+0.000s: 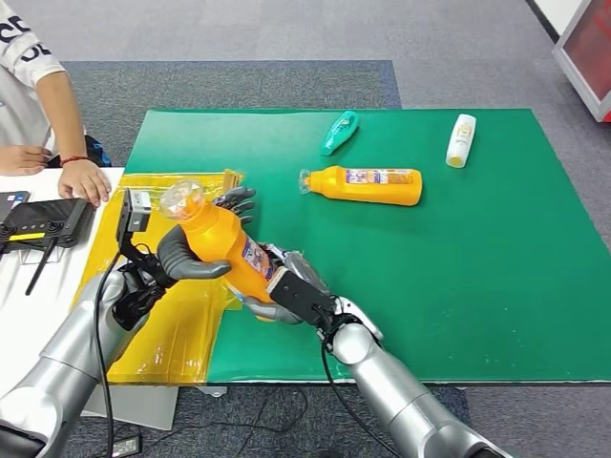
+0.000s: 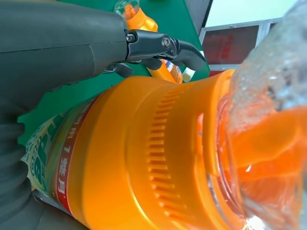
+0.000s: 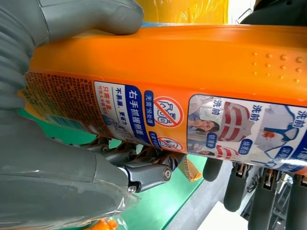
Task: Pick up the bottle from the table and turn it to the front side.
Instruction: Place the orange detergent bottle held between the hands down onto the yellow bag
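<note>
An orange bottle (image 1: 224, 243) with a clear cap is lifted off the table, tilted with its cap up and to the left. My left hand (image 1: 189, 250) wraps its upper body, thumb across the front and fingers behind. My right hand (image 1: 292, 291) holds the lower end from below. The left wrist view shows the orange bottle (image 2: 145, 153) close up with its clear cap (image 2: 275, 120). In the right wrist view the bottle's printed label (image 3: 203, 120) faces the camera, with my right thumb (image 3: 87, 19) on the orange side and dark fingers (image 3: 145, 167) under it.
On the green mat (image 1: 461, 277) lie a second orange bottle (image 1: 364, 183), a teal bottle (image 1: 339, 132) and a white bottle (image 1: 460, 139). A yellow sheet (image 1: 169, 324) covers the mat's left end. A person's hand (image 1: 85, 177) rests by a black device (image 1: 43, 221) at left.
</note>
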